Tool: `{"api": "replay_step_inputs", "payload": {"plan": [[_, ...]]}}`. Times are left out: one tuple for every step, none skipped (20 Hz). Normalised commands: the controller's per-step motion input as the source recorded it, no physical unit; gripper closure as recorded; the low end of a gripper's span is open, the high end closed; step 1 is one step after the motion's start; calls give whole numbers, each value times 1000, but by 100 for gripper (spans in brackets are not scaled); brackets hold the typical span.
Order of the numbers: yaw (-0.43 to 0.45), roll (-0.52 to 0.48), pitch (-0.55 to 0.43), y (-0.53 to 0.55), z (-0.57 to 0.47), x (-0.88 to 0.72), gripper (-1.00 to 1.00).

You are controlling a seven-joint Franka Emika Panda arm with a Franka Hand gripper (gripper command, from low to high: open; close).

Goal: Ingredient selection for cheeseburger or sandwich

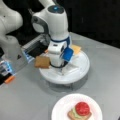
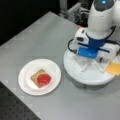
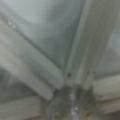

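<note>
Arm bent low over a round white turntable tray (image 1: 82, 67), which sits raised on the grey table (image 1: 25, 100); the tray's top is split by white ribs into wedge compartments. The gripper (image 1: 58, 65) reaches down at the tray's middle, where the ribs meet (image 3: 67, 75); its fingertips are hidden behind the wrist body and blue clamp (image 2: 88, 52) in both front views, and the wrist view shows only ribs and tray floor, so I cannot tell how far the jaws are parted or whether they hold anything. A tan toast square (image 1: 42, 62) rests at the tray's edge toward a front view's left, partly overhanging, just beside the wrist. A yellow cheese square (image 2: 113, 68) (image 1: 76, 48) lies at the tray's rim toward a front view's right, its far corner cut off by the picture edge; it also shows behind the arm. Close beside the tray, a white paper plate (image 2: 26, 86) carries the started sandwich (image 2: 41, 78): toast base, green lettuce (image 1: 75, 112) peeking out, red tomato (image 1: 82, 108) on top. An orange-tipped object (image 1: 9, 79) lies at a front view's left edge, beside the robot base; too unclear to identify.
</note>
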Motion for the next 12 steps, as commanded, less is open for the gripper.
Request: {"api": "replay_step_inputs", "payload": {"plan": [[547, 64, 20, 18, -6, 2, -100], [514, 105, 35, 22, -22, 16, -100], [453, 117, 39, 25, -32, 24, -100], [402, 143, 56, 28, -46, 39, -100], [364, 157, 62, 35, -61, 59, -100], [315, 167, 68, 43, -67, 83, -100], [278, 172, 72, 48, -74, 108, -100], [245, 176, 76, 47, -73, 130, -100], [217, 175, 75, 48, -63, 146, -100], [193, 173, 70, 53, -55, 151, -100], [179, 165, 62, 68, -41, 155, -100], [183, 148, 54, 83, -41, 148, -100]]}}
